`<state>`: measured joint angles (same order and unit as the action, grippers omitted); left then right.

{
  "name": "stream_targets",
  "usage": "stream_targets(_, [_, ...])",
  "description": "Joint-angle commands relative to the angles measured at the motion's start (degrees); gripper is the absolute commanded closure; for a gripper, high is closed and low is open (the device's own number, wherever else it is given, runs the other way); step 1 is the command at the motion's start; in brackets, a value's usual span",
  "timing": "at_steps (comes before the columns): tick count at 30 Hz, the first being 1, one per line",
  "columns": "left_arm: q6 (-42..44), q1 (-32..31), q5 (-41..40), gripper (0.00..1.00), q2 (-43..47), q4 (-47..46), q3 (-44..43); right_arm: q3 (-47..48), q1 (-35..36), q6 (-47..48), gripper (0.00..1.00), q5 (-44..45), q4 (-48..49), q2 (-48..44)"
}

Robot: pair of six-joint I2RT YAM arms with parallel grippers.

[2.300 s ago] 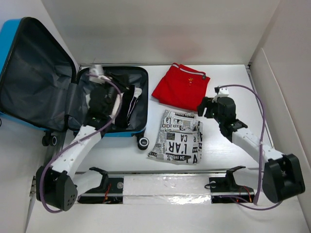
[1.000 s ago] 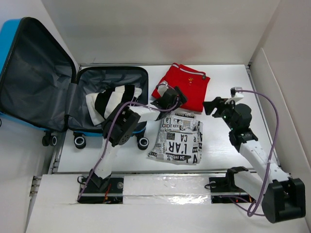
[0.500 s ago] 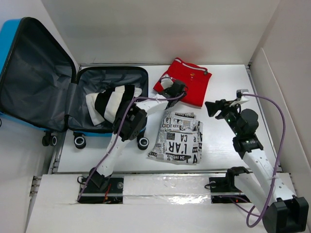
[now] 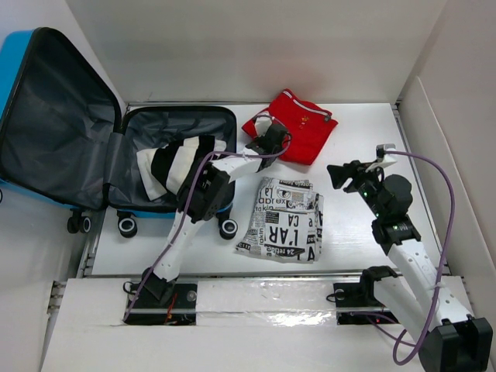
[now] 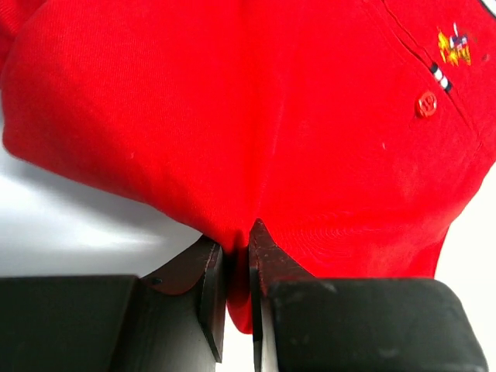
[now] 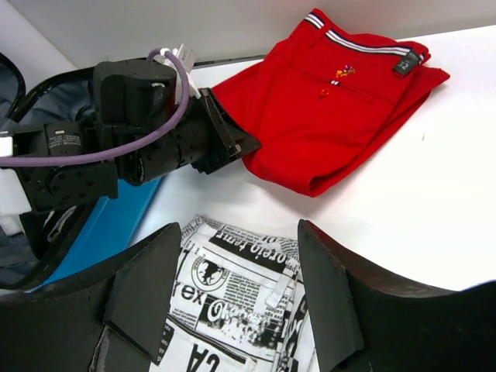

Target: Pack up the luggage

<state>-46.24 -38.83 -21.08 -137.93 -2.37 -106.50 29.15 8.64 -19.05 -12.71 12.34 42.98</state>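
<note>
The luggage (image 4: 54,116) lies open at the far left of the table (image 4: 356,132). Its hard shell is bright blue and its lining is a dark grey fabric. The lid leans up against the left wall, and the black-and-white wheels (image 4: 126,225) point toward the arms. In the lower half rests a folded striped garment (image 4: 174,163), black and white and soft.

The left gripper (image 5: 236,248) reaches across to the red garment (image 5: 271,116), just to the right of the luggage. Its two dark fingers are pressed together on a fold of the near edge. The cloth is a thick knit with a small red button and a little embroidered badge. It seems that the pinched edge bulges up a little, but I cannot be sure.

The right gripper (image 6: 236,287) hangs in the air over the right side of the table, its fingers wide apart and holding nothing. Below it lies a flat newspaper-print cloth (image 4: 287,221), white with black letters, near the red garment but apart from it.
</note>
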Motion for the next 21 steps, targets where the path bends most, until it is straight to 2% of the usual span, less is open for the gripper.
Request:
stream_targets(1, [13.61, 0.95, -0.37, 1.00, 6.17, -0.17, 0.59, 1.18, -0.03, 0.94, 0.33, -0.82, 1.02, -0.27])
stream_targets(6, [26.60, 3.84, 11.03, 1.00, 16.00, -0.98, -0.02, 0.92, -0.56, 1.21, 0.33, -0.57, 1.20, -0.35])
stream_targets(8, [29.61, 5.07, 12.82, 1.00, 20.56, 2.28, -1.60, 0.82, -1.08, 1.29, 0.33, -0.12, 1.28, -0.18])
stream_targets(9, [31.63, 6.56, 16.56, 1.00, 22.25, 4.02, -1.61, 0.91, -1.09, 1.29, 0.33, -0.56, 1.20, 0.08])
stream_targets(12, [32.88, 9.72, 20.71, 1.00, 29.89, 7.11, 0.93, 0.91, -1.09, 1.56, 0.33, -1.09, 1.55, 0.17])
stream_targets(15, [31.74, 15.35, 25.03, 1.00, 38.39, 7.65, 7.42, 0.74, -1.09, 1.65, 0.33, -0.47, 1.46, -0.09])
stream_targets(17, [30.16, 20.35, 25.65, 1.00, 42.55, 6.16, 15.33, 0.91, -1.61, 1.91, 0.33, -0.82, 1.20, -0.35])
stream_targets(18, [29.11, 22.55, 28.44, 1.00, 46.40, 5.72, 17.97, 1.00, -1.61, 2.00, 0.33, -0.39, 0.59, -0.53])
stream_targets(19, [27.79, 24.92, 30.03, 1.00, 48.43, 3.97, 24.17, 0.83, -1.61, 2.00, 0.33, 0.14, 0.58, -0.79])
stream_targets(21, [23.14, 32.82, 35.37, 1.00, 54.33, 0.46, 31.14, 0.21, -1.61, 2.00, 0.33, 1.10, 1.02, -1.14])
